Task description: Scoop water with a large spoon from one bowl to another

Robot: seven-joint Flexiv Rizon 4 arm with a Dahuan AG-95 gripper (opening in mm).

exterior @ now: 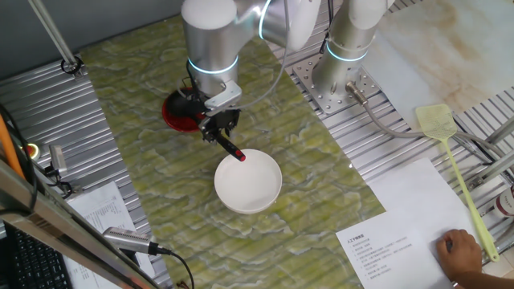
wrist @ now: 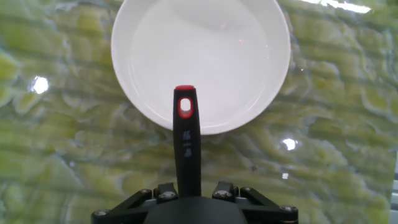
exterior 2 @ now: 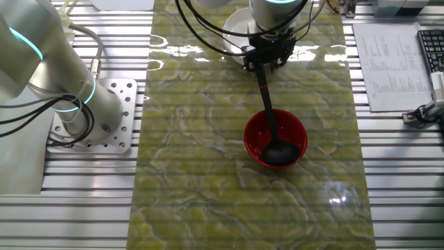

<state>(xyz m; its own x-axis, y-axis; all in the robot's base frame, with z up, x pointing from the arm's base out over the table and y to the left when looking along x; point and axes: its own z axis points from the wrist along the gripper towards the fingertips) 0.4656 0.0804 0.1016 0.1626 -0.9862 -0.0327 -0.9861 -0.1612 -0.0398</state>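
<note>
My gripper (exterior: 218, 122) is shut on the long black handle of the large spoon (exterior 2: 266, 104). Its round black head (exterior 2: 279, 151) rests inside the red bowl (exterior 2: 258, 132), which is partly hidden behind my wrist in one fixed view (exterior: 173, 115). The handle's red tip (exterior: 240, 156) reaches over the rim of the white bowl (exterior: 248, 181). In the hand view the handle (wrist: 186, 146) rises from my gripper (wrist: 188, 193) toward the white bowl (wrist: 202, 59), which holds clear water (wrist: 205, 50). I cannot tell whether there is water in the red bowl.
A yellow-green fly swatter (exterior: 454, 160) lies at the right beside a printed sheet (exterior: 401, 229), with a person's hand (exterior: 462, 253) at its lower end. A second arm's base (exterior: 349, 48) stands behind on a metal plate. A keyboard (exterior 2: 431, 48) is at the edge.
</note>
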